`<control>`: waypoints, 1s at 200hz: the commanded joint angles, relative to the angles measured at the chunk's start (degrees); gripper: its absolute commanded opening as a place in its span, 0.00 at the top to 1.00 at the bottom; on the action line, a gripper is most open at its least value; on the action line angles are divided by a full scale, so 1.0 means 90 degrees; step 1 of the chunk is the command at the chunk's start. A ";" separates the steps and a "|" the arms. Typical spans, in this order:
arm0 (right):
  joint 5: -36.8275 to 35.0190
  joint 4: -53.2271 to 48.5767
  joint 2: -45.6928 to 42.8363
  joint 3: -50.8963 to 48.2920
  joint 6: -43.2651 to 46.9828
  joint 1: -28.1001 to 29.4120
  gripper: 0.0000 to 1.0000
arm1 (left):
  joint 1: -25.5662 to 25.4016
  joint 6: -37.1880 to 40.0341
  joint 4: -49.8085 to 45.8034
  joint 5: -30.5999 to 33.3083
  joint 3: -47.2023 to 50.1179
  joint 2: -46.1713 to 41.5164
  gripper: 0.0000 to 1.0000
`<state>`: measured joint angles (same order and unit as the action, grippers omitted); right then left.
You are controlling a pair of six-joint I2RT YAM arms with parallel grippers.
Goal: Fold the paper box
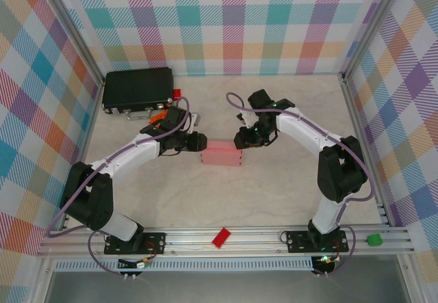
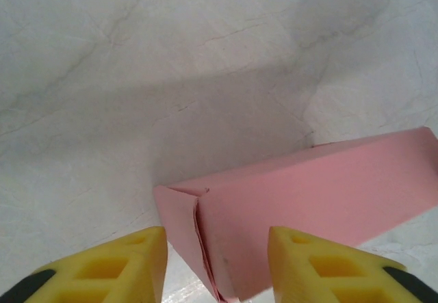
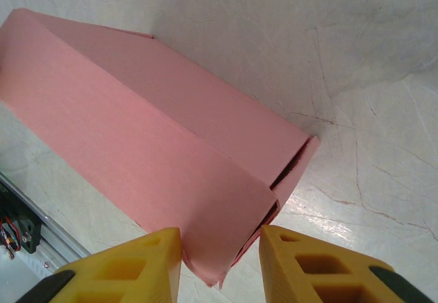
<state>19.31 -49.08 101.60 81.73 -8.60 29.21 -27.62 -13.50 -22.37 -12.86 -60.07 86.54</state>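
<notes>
1. Along the near rail (image 1: 274,233), between the two arm bases, lies a small red block (image 1: 220,237); a green block (image 1: 374,239) sits at the rail's right end. Neither is part of the job.
2. Farther in, at the middle of the table (image 1: 274,193), the paper box (image 1: 222,154) lies on its side, long axis running left to right.
3. At its left end is the left gripper (image 1: 199,143). Its yellow fingers (image 2: 116,269) are part open on either side of that end, with no hold on the card that I can make out.
4. At the right end the right gripper (image 1: 239,139) stands the same way. Its yellow fingers (image 3: 308,262) are apart and the box corner sits between them. Contact with the card is not clear.
5. Handling, as I judge it: thin card, very light, hollow and easily crushed or creased, and likely to slide on the smooth tabletop. The ends, where the flaps overlap and stiffen the card, look the best place to take hold, with one side steadying while the other presses.
6. Looks: plain pale pink, already a long rectangular box. The left end is folded in, with a seam showing. The right end flaps gape a little, with a dark gap between the layers, so I judge that closure unfinished.
7. Far left, against the back wall, rests a black case (image 1: 138,89), well apart from the box.
</notes>
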 commanded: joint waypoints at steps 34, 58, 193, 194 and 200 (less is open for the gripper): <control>-0.0019 -0.0149 0.0186 -0.0230 0.0033 -0.0013 0.64 | -0.0047 -0.0063 -0.0207 -0.0211 0.0118 -0.0013 0.67; -0.0046 -0.0150 0.0216 -0.0333 0.0023 -0.0012 0.63 | -0.0047 -0.0063 -0.0179 -0.0231 0.0306 -0.0065 0.70; 0.0122 0.0480 -0.0297 -0.1146 0.0106 0.0162 0.62 | -0.0047 0.0123 0.0492 -0.0757 0.1301 -0.0757 0.70; 0.0121 0.0491 -0.0310 -0.1159 0.0111 0.0172 0.62 | -0.0047 0.0118 0.0498 -0.0763 0.1312 -0.0772 0.70; 0.0102 0.0552 -0.0356 -0.1235 0.0106 0.0194 0.63 | -0.0042 0.0115 0.0542 -0.0787 0.1369 -0.0827 0.70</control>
<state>23.07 -45.32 98.98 74.04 -8.51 29.91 -27.62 -13.67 -16.62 -18.09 -50.78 80.75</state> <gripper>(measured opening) 0.378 0.296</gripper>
